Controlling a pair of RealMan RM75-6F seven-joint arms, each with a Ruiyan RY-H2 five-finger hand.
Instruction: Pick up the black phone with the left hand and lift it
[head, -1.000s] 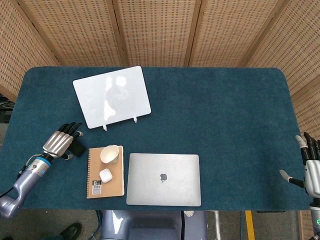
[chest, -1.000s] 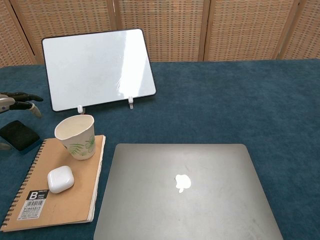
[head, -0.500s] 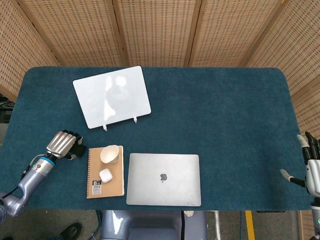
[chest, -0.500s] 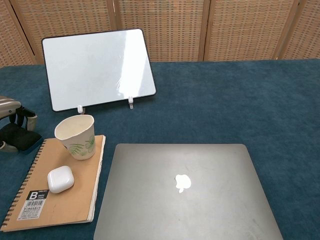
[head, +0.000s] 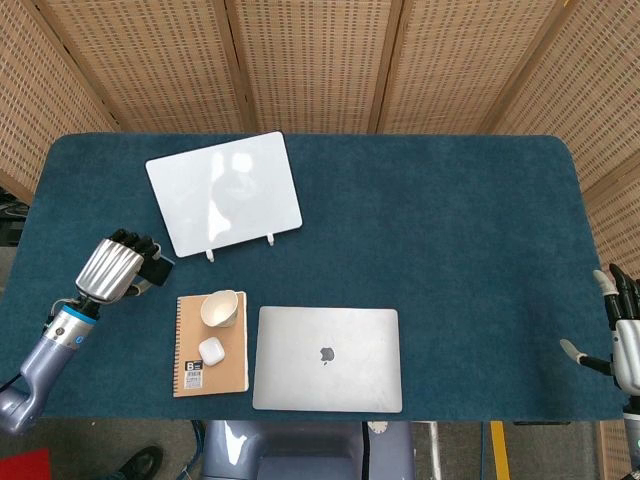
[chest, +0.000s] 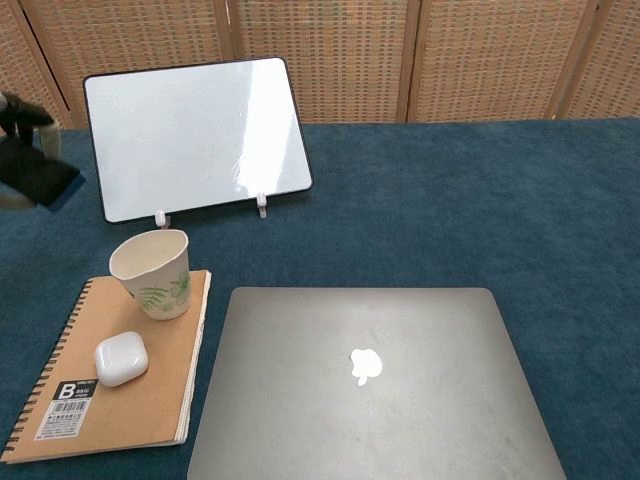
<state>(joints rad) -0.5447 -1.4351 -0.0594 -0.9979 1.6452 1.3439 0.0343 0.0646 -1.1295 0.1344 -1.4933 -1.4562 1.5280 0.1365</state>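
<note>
At far left of the frame, left hand (head: 112, 270) fingers closed around phone (chest: 38, 172), lifted off tabletop (head: 450, 230). Next, judged: raise, grip firm. Right hand (head: 622, 340) spread, idle.

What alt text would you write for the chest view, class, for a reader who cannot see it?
At the far left, the left robot hand holds the black phone above the blue table. Nearby, a paper cup and white earbud case sit on a notebook, beside a closed laptop, with a whiteboard behind.
</note>
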